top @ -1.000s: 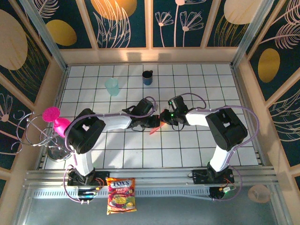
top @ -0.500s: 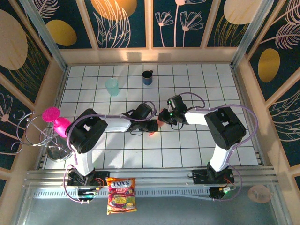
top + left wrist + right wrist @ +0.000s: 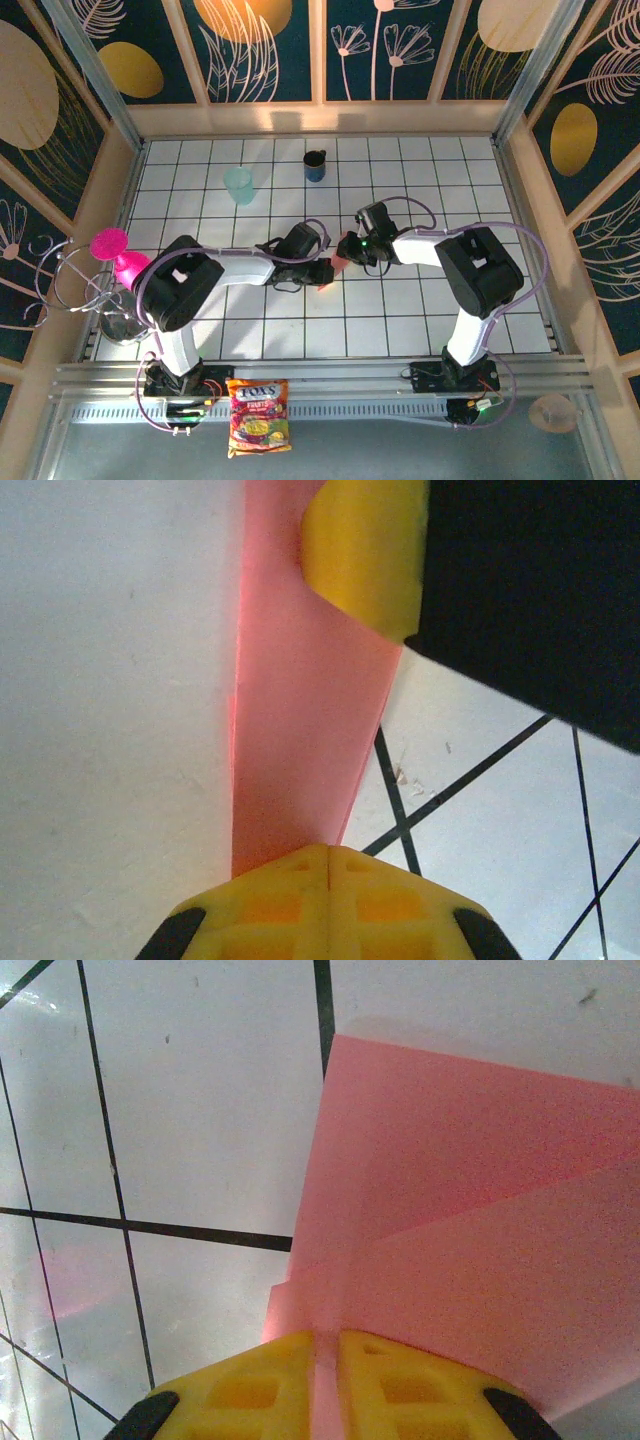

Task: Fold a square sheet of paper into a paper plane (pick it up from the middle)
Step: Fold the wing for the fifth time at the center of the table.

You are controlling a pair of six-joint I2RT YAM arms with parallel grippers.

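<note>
Top external: left gripper [image 3: 322, 272] and right gripper [image 3: 346, 250] meet mid-desk [image 3: 420, 320], with the folded pink paper [image 3: 337, 263] between their tips.
Left wrist: left gripper [image 3: 328, 855] is clenched on a narrow strip of paper [image 3: 300, 730]; a yellow finger [image 3: 365, 550] of the right gripper is at the strip's far end.
Right wrist: right gripper [image 3: 327, 1345] is partly open around the layered paper [image 3: 480, 1220], above the desk tiles.

Tiled table [image 3: 420, 320] w/ teal cup [image 3: 239, 185] & dark mug [image 3: 315, 165].

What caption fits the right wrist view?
Right gripper partly open around a folded salmon-pink paper sheet over the white tiled table.
</note>
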